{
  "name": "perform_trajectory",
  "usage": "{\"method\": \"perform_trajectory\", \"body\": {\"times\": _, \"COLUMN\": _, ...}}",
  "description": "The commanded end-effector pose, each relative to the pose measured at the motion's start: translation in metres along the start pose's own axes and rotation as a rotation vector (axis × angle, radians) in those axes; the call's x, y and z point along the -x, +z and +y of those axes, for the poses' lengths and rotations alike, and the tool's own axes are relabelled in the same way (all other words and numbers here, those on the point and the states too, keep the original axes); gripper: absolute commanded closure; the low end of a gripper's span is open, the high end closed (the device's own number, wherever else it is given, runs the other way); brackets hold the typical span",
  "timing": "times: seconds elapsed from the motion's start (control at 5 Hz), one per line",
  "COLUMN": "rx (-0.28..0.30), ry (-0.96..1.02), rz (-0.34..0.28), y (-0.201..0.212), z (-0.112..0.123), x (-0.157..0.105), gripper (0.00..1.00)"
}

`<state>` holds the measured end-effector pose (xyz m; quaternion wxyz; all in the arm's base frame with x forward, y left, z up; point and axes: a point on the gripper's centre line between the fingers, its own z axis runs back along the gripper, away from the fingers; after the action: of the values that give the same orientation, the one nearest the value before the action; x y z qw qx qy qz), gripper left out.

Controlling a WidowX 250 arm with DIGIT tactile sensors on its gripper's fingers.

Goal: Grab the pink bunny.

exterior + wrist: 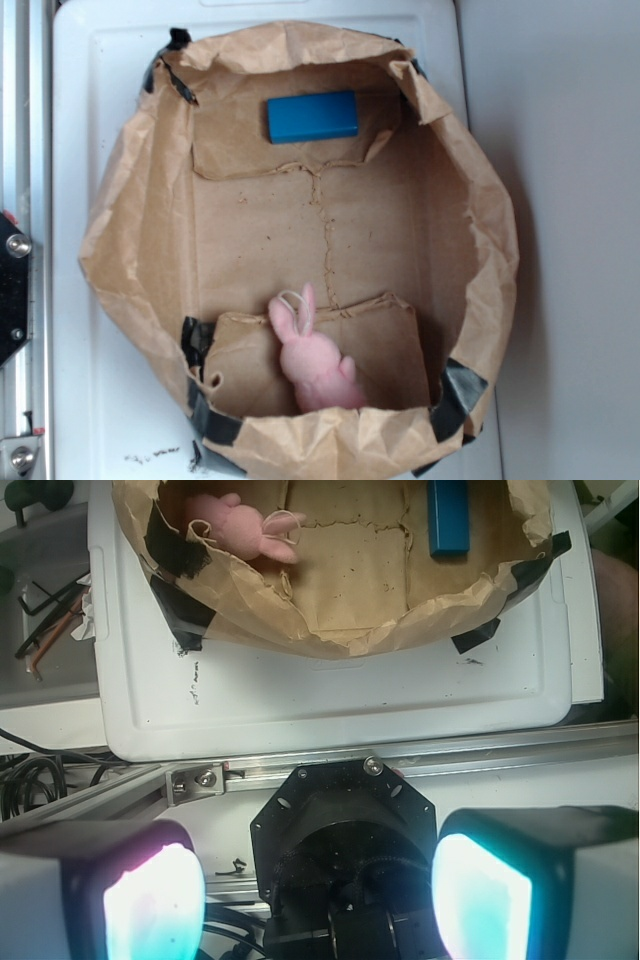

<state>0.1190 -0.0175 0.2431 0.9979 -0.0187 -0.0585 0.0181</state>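
The pink bunny (313, 362) lies inside a brown paper bag (130, 250), at the near end of its floor, ears pointing up-left. In the wrist view the pink bunny (240, 528) shows at the top left, inside the bag (330, 620). My gripper (318, 895) is open, with its two glowing pads (150, 905) far apart and nothing between them. It hangs over the robot base, well away from the bag. The gripper is not visible in the exterior view.
A blue block (312, 117) lies at the bag's far end, also the blue block (449, 518) at the wrist view's top. The bag sits on a white tray (80, 400). An aluminium rail (500, 750) and black base (345, 820) lie below the gripper.
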Motion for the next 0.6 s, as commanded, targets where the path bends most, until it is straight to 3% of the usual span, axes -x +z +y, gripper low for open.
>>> {"method": "perform_trajectory", "body": {"times": 0.0, "rx": 0.0, "ry": 0.0, "rz": 0.0, "y": 0.0, "z": 0.0, "x": 0.0, "gripper": 0.0}}
{"method": "perform_trajectory", "body": {"times": 0.4, "rx": 0.004, "ry": -0.053, "rz": -0.022, "y": -0.005, "z": 0.015, "x": -0.056, "gripper": 0.0}}
